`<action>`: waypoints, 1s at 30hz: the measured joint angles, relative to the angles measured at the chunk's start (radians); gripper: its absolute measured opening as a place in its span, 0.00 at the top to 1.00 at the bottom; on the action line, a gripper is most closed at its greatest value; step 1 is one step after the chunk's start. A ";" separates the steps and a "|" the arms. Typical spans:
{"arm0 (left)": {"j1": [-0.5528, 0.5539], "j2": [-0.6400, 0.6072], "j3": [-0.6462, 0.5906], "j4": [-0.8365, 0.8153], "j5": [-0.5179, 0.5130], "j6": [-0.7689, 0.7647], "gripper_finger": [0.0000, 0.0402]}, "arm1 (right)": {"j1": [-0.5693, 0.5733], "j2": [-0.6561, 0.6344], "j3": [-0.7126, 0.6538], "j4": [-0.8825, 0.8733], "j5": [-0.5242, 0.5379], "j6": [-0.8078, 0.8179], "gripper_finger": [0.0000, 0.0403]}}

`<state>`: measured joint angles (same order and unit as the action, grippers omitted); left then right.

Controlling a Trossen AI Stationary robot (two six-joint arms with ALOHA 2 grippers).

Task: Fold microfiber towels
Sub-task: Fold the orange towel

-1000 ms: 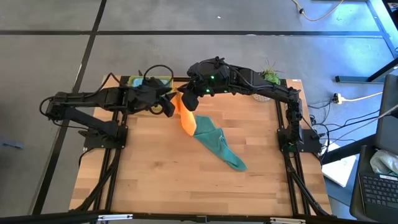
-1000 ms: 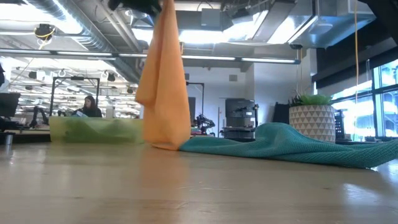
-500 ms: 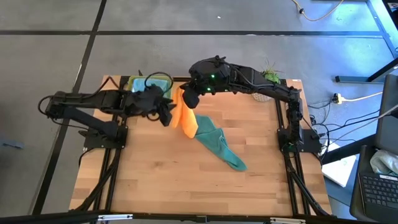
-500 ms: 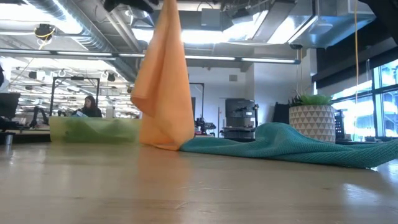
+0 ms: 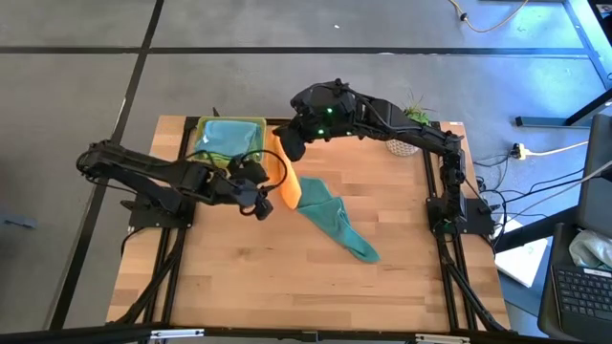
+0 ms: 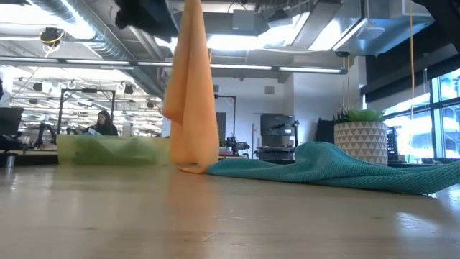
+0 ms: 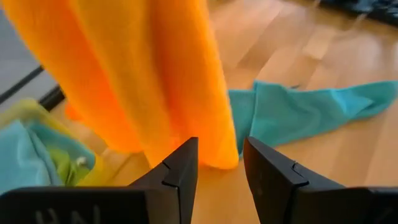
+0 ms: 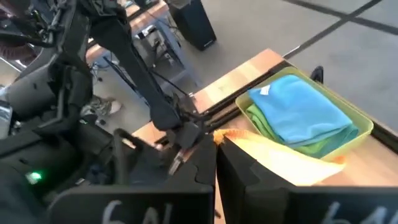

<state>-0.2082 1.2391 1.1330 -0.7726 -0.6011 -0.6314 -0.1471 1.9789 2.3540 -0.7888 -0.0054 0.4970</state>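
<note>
we see the right gripper point(image 5: 290, 145) raised above the back part of the bench point(image 5: 239, 277), its fingers pressed together on the top of the orange towel point(image 5: 285, 180), which hangs straight down from it as a long drape, the lower end touching the wood. in the low view the orange towel point(image 6: 191, 93) hangs as a tall folded column just beside the teal towel point(image 6: 338, 169), its bottom edge meeting the near end of that cloth. the teal towel point(image 5: 337, 220) lies crumpled on the bench top, stretching from the foot of the orange one toward the middle and the right front. the left gripper point(image 5: 260, 204) is well above the bench beside the hanging orange towel on its left, fingers partly spread and holding nothing; in the left wrist view its two dark fingers point(image 7: 177, 180) stand apart right in front of the cloth's lower edge. at the back left corner of the bench stands the yellow-green tray point(image 5: 203, 125), with a light blue towel point(image 5: 228, 136) folded on top and a lime green towel point(image 8: 266, 122) showing under it. a potted plant point(image 5: 411, 122) stands near the back right corner.
</note>
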 joint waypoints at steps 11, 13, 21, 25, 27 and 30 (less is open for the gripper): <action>-0.077 -0.142 -0.006 0.002 -0.095 -0.042 0.70 | 0.016 0.000 -0.054 -0.178 -0.233 -0.019 0.99; -0.090 -0.185 -0.006 -0.002 -0.098 -0.012 0.70 | 0.023 -0.002 -0.100 -0.141 -0.306 -0.005 0.98; -0.095 -0.316 -0.006 -0.039 -0.120 0.040 0.70 | 0.048 0.001 -0.324 0.092 -0.517 0.126 0.77; -0.096 -0.348 -0.006 -0.058 -0.117 0.039 0.70 | 0.048 0.001 -0.334 0.053 -0.479 0.098 0.57; -0.095 -0.358 -0.006 -0.058 -0.114 0.038 0.70 | 0.047 -0.003 -0.334 -0.021 -0.446 0.069 0.48; -0.095 -0.366 -0.006 -0.054 -0.104 0.034 0.70 | 0.046 -0.008 -0.334 -0.220 -0.314 -0.022 0.41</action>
<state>-0.3035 0.8734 1.1271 -0.8270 -0.7053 -0.5974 -0.1012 1.9706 2.0205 -1.0088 -0.3195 0.4753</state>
